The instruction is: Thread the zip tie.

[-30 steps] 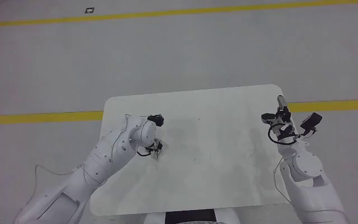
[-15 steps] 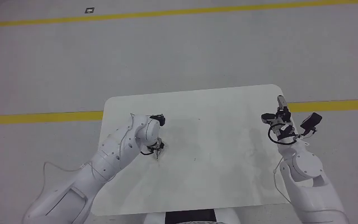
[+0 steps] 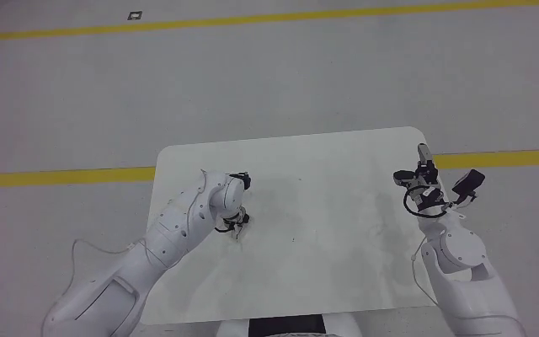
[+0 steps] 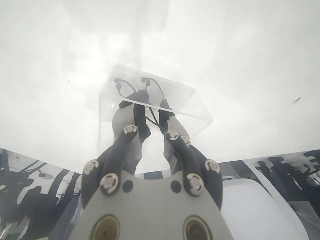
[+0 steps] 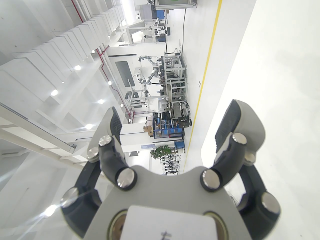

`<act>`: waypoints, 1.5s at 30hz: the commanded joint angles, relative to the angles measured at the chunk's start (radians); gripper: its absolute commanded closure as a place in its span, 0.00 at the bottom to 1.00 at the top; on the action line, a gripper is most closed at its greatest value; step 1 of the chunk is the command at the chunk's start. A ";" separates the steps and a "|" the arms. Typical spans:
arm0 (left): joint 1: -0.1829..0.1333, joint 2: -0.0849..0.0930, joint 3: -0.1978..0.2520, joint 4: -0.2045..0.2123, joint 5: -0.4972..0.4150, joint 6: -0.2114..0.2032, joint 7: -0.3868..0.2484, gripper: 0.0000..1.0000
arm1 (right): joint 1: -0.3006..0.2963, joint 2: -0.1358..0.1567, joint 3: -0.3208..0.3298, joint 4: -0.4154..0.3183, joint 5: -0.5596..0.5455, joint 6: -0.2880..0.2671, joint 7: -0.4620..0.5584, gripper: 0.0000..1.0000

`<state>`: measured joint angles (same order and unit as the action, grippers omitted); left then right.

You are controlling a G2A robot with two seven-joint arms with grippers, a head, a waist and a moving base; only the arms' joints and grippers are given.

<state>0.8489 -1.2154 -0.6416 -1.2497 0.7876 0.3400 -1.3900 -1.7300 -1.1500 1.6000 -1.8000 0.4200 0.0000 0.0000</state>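
White worktop (image 3: 337,168) with rounded corners, on a pale grey floor (image 3: 253,76). Yellow floor lines (image 3: 76,177) beyond it and level with its far half. Faint smudges and a few dark specks on the surface.

Zip tie: not made out with certainty. Thin black strands (image 4: 153,122) at the tip of the left claw (image 4: 150,107), some seen through a clear block (image 4: 185,101). Cannot tell whether these are the tie or the claw's own wiring.

Clear block: box-shaped, see-through, resting on the worktop in its left half, well in from the edges. Sharp upper edges catching the light.

Left claw: down low over the worktop, tip right at the block's near upper edge. Touching or just above, cannot tell which. Grip there: cannot tell whether clamped or slack. Left arm (image 3: 181,232) stretched in from the near left corner.

Right claw (image 5: 172,113): spread wide, nothing between the dark ribbed pads (image 5: 116,123). Held in the air at the worktop's right edge, well apart from the block and the left claw, pointing away across the floor.

Beyond the right claw, in the right wrist view: a bright factory hall with machine racks (image 5: 172,71), a potted plant (image 5: 161,151), a long yellow line on the floor and rows of ceiling lights.
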 commanded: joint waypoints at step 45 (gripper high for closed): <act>0.006 -0.025 -0.020 0.050 0.020 0.000 0.000 1.00 | 0.000 0.000 0.000 0.000 0.000 0.000 0.000 0.00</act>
<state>0.8553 -1.2397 -0.6607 -1.2008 0.8071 0.3400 -1.3900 -1.7300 -1.1500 1.6000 -1.8000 0.4200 0.0000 0.0000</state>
